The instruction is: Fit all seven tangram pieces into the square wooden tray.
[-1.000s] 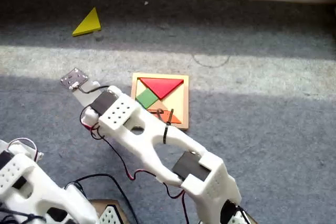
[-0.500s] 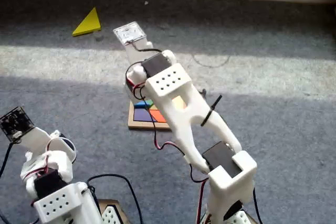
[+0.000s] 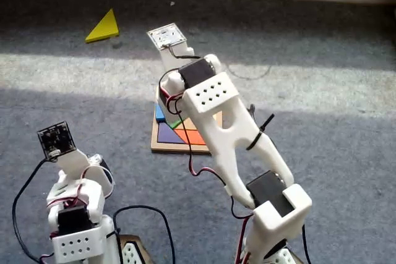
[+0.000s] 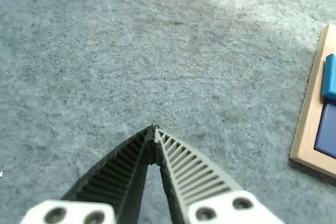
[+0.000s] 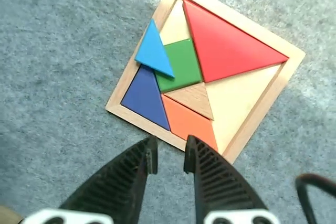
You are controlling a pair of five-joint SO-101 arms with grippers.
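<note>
The right gripper (image 5: 170, 156) has its fingers (image 5: 149, 156) a little apart with nothing between them. It hangs over the grey carpet (image 5: 58, 51) just off one edge of the tray (image 5: 168, 4). The left gripper (image 4: 155, 135) is pinched fully closed, tips meeting, also gripping nothing, and it's over carpet with the tray's corner off to the side.

From above, the right arm (image 3: 216, 109) is stretched out over the tray, while the left arm (image 3: 77, 208) sits folded up near its base.

The tray holds a red triangle (image 5: 226, 40), green square (image 5: 184, 66), dark blue triangle (image 5: 147, 98) and orange piece (image 5: 189, 121). A light blue triangle (image 5: 154, 51) lies crooked across the rim and the green square. The yellow triangle (image 3: 104, 27) is on the carpet, well apart from the tray.
</note>
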